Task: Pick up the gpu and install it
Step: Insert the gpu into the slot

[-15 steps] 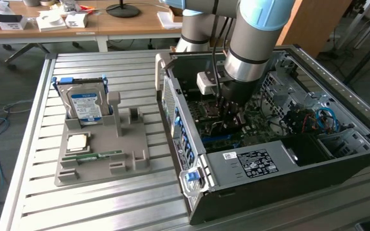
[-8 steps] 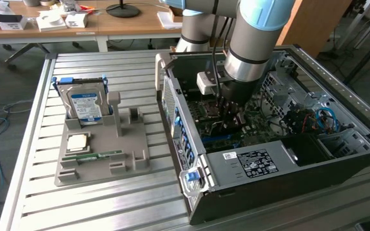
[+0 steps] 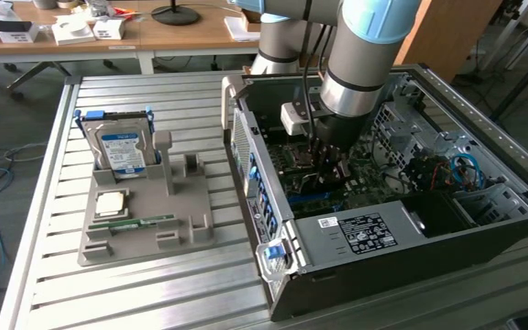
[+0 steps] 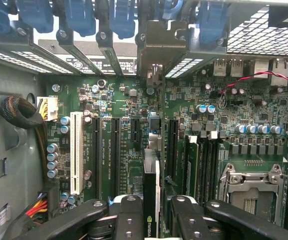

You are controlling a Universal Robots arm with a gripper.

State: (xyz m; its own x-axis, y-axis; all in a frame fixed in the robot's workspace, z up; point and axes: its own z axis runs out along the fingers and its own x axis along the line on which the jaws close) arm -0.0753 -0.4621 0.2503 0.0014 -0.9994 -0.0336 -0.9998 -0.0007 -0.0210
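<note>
While the arm reaches down into the case (image 3: pixel 401 285), tool (image 4: pixel 151 222): pinching the gpu (image 4: pixel 151 182), one finger on each side.
gpu: stands on its thin edge, so it can go straight down into a slot.
board (image 4: pixel 236 112): right under the gpu; its long slots run the same way.
bracket (image 4: pixel 157 47): silver, at the far wall, in line with the gpu.
pushed in yet: cannot tell.

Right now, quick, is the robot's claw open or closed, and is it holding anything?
Gripper: closed, holding the gpu edge-on inside the computer case.
</note>
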